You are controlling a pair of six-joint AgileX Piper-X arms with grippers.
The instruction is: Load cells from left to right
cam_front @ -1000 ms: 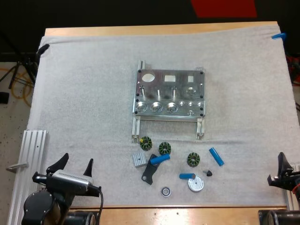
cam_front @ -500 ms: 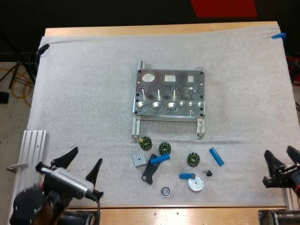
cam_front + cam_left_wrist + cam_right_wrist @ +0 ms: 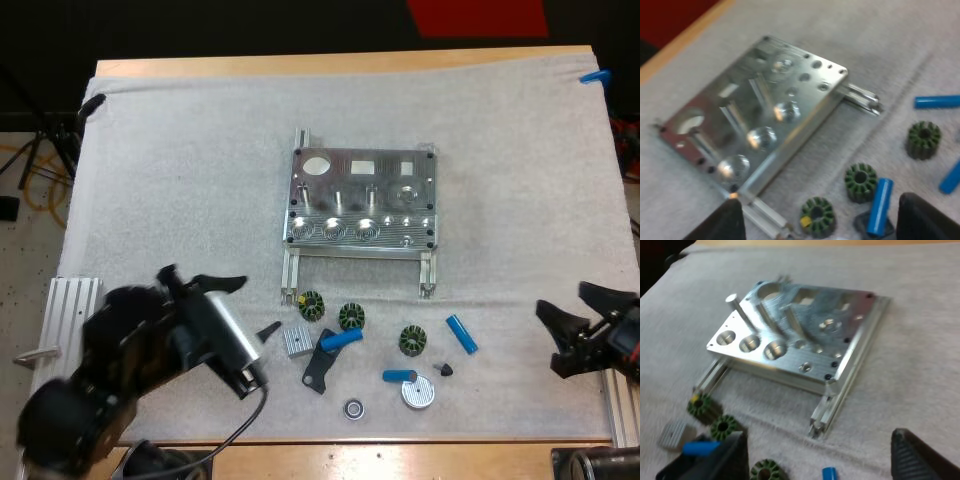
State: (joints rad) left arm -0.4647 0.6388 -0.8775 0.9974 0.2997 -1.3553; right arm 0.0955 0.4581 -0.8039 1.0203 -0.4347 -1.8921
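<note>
The metal fixture (image 3: 362, 200) lies mid-mat, its round pockets along the near edge; it also shows in the wrist views (image 3: 755, 110) (image 3: 800, 335). Three blue cylinders lie loose in front of it: one (image 3: 341, 340) resting on a black bracket, one (image 3: 461, 334) to the right, one (image 3: 400, 376) by a white disc. My left gripper (image 3: 245, 305) stands open just left of the parts, holding nothing. My right gripper (image 3: 560, 297) is open above the mat's right side, apart from the parts, with the fixture ahead of it.
Three green toothed rings (image 3: 312, 305) (image 3: 351, 317) (image 3: 414, 341) lie among the cylinders. A grey finned block (image 3: 297, 340), black bracket (image 3: 318, 368), white disc (image 3: 418, 393), small bearing (image 3: 353, 408) and black cone (image 3: 445, 369) crowd the near mat. An aluminium rail (image 3: 70, 330) lies off the mat's left.
My left arm has swung up and right, from the near left corner to beside the loose parts. My right gripper has moved left, in over the mat. Both stay open.
</note>
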